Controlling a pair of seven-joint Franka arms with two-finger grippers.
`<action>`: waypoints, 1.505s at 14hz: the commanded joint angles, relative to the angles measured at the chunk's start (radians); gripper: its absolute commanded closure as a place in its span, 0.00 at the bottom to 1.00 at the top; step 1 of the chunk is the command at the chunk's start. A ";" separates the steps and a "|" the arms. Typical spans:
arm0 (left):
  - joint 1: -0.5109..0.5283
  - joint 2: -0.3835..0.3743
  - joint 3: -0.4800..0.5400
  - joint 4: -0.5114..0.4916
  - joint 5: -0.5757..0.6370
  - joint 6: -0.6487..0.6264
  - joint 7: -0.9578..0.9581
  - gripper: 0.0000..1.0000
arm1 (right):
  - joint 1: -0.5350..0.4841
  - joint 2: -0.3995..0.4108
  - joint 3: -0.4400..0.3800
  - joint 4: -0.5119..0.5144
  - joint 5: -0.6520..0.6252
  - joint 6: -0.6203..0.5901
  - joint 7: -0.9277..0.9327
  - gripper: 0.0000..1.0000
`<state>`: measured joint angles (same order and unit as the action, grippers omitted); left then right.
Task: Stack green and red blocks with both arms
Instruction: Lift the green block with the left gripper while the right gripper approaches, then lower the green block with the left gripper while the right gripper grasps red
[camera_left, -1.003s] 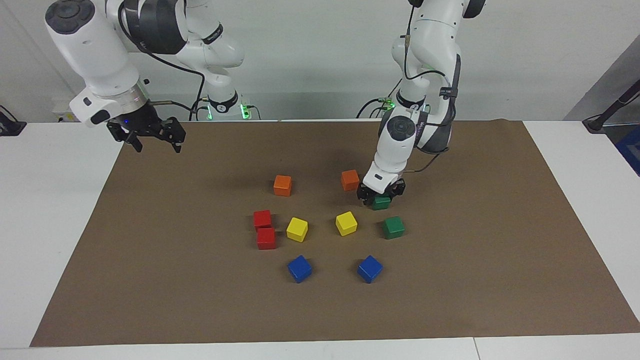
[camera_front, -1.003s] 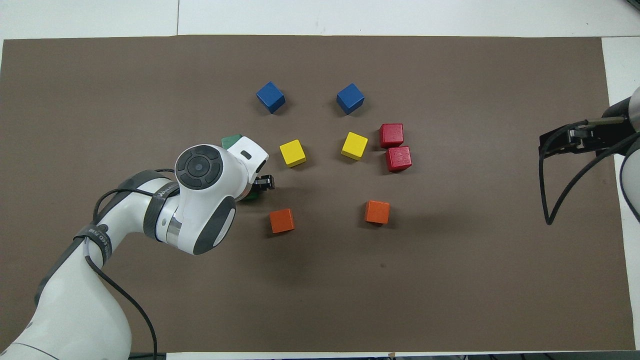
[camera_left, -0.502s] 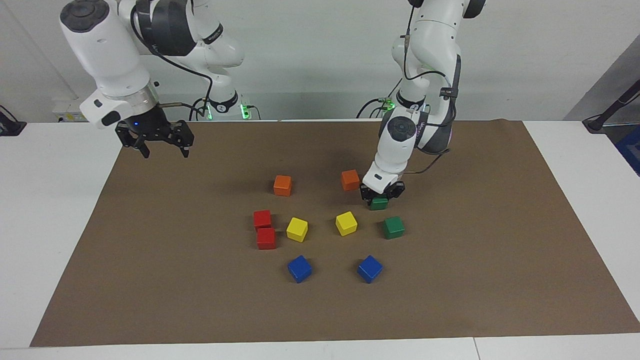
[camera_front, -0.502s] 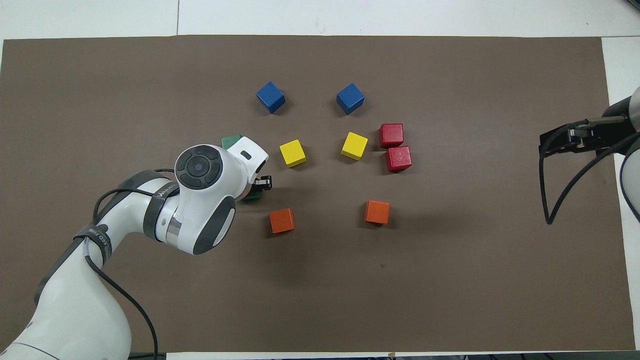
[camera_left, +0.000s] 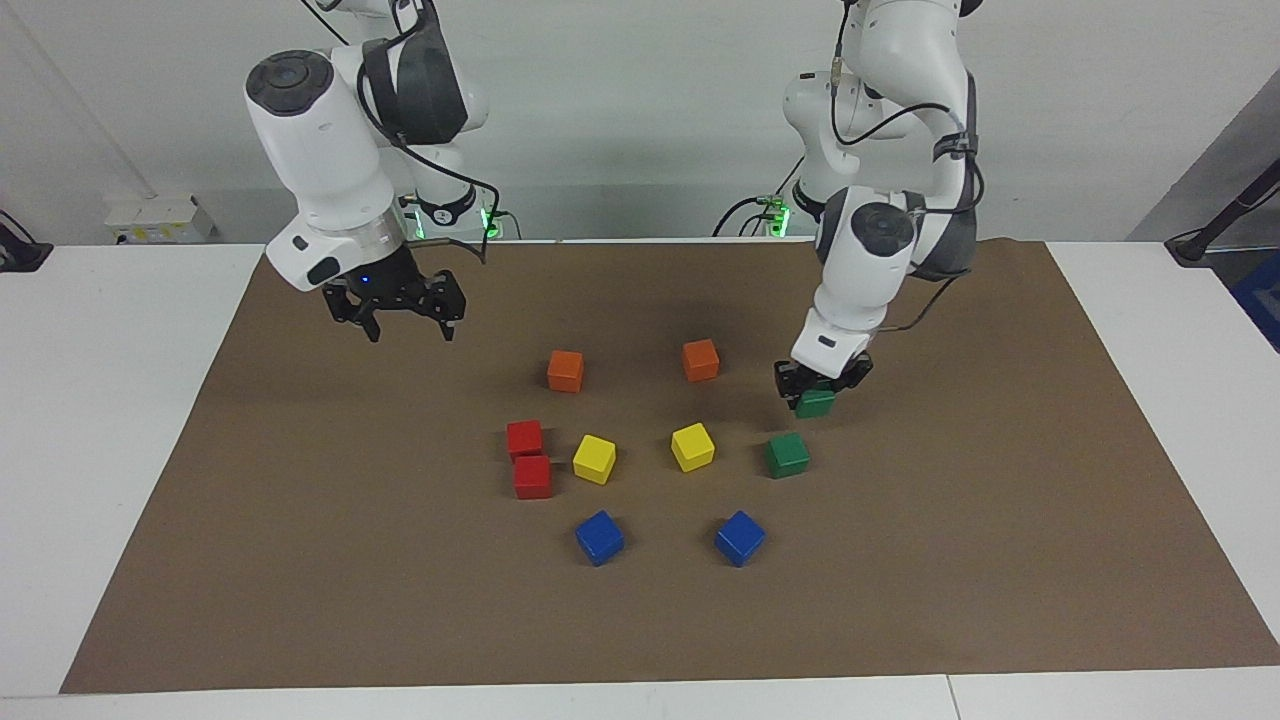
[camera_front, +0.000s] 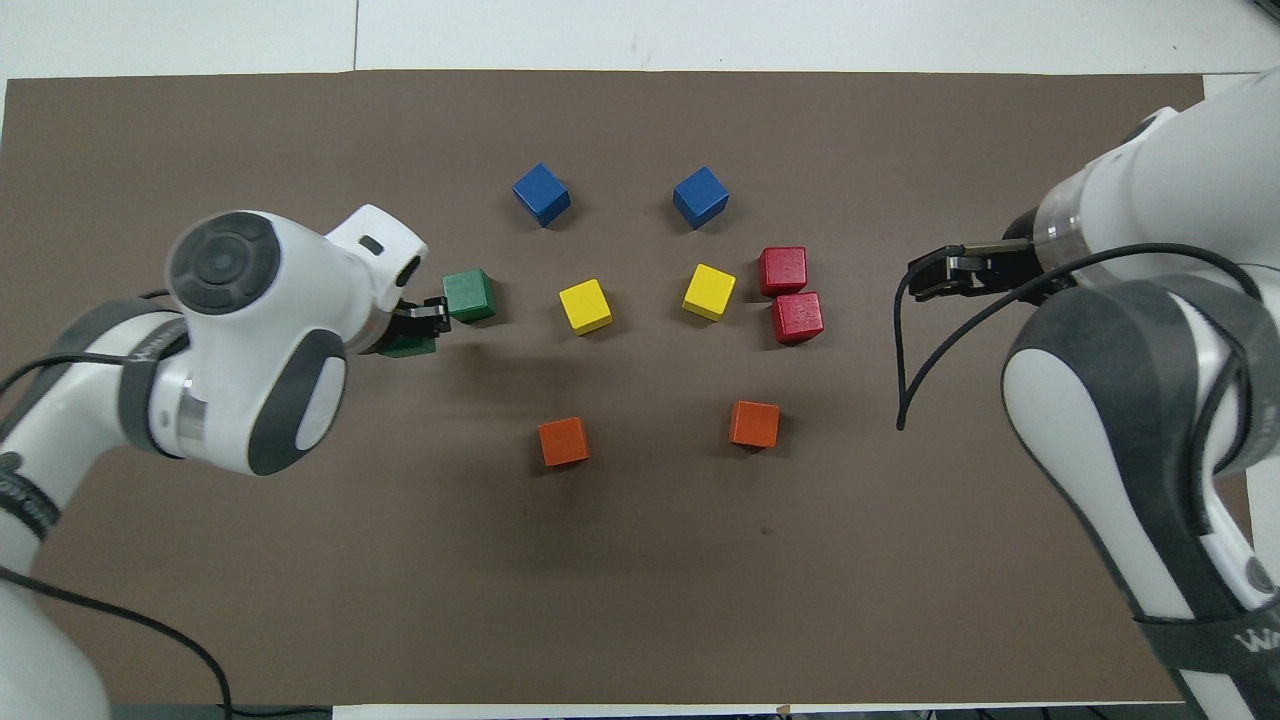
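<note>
A brown paper mat (camera_left: 300, 560) covers most of the white table (camera_left: 100, 400), leaving bare white strips at both ends. All the small glossy cubes sit clustered in the mat's middle, so wide open brown surface lies around them on every side, out to the mat's edges.

The left arm's black two-finger gripper (camera_left: 820, 388) hangs in the air, pinching a dark green glossy cube (camera_left: 815, 403) between its fingers, lifted clear of the mat. It is over bare mat toward the left arm's end of the cluster, close to the second dark green cube (camera_left: 787, 454), which rests on the mat. The left arm's white forearm slopes steeply down to the wrist.

The right arm's black two-finger gripper (camera_left: 408, 322) hovers, fingers spread and holding nothing, over open mat toward the right arm's end, well apart from the cubes. Its wrist points downward.

The two bright red glossy cubes (camera_left: 529, 458) lie touching each other on the mat, one nearer the robots than the other, just beside a yellow cube (camera_left: 594, 459). A second yellow cube (camera_left: 692, 446) sits between that one and the resting green cube. Two orange cubes (camera_left: 565, 370) lie nearer the robots, two blue cubes (camera_left: 599, 537) farther from them.
</note>
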<state>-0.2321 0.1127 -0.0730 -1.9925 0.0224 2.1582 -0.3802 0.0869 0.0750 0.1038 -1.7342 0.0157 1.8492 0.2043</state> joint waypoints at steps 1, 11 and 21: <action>0.107 -0.096 -0.005 -0.012 0.004 -0.098 0.142 1.00 | 0.039 -0.001 0.000 -0.112 0.013 0.152 0.058 0.00; 0.511 -0.159 -0.002 -0.125 -0.047 -0.056 0.689 1.00 | 0.074 0.124 0.000 -0.165 0.009 0.295 0.061 0.00; 0.497 -0.081 -0.002 -0.284 -0.045 0.180 0.744 1.00 | 0.123 0.270 0.002 -0.050 -0.002 0.245 0.064 0.00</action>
<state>0.2676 0.0172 -0.0819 -2.2643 -0.0079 2.3046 0.3253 0.2039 0.2907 0.1047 -1.8442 0.0151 2.1148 0.2825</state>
